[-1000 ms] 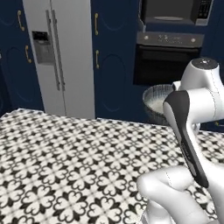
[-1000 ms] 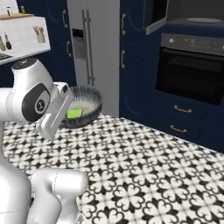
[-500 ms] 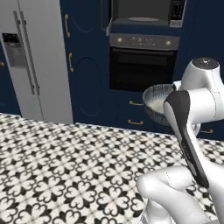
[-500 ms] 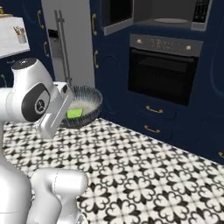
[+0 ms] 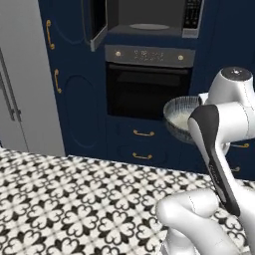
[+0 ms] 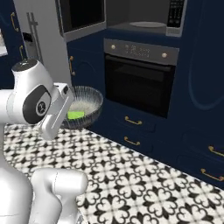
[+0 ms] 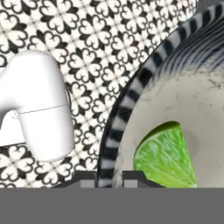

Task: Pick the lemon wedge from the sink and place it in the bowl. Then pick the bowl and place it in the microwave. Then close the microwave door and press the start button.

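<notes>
Above the patterned floor [image 6: 144, 183], the end effector [image 7: 110, 177] is clamped on the rim of the bowl [image 6: 83, 107], holding it aloft before the oven [image 6: 140, 83]. Inside lies the lemon wedge [image 7: 164, 155]; the microwave [image 5: 149, 22] stands open above the oven.

You see the bowl [image 7: 131, 105]: ribbed outside, matt; chalky pale inside, faintly mottled. Lemon wedge [image 7: 166, 155] at lower right of the hand view: moist-looking pulp with fine fibres. Microwave [image 6: 144, 19], top of right base view: grey metallic frame, pale smooth turntable. Oven [image 5: 147, 84] below it: brushed-metal panel, glossy dark glass. Floor [image 5: 64, 199]: smooth patterned tile.
</notes>
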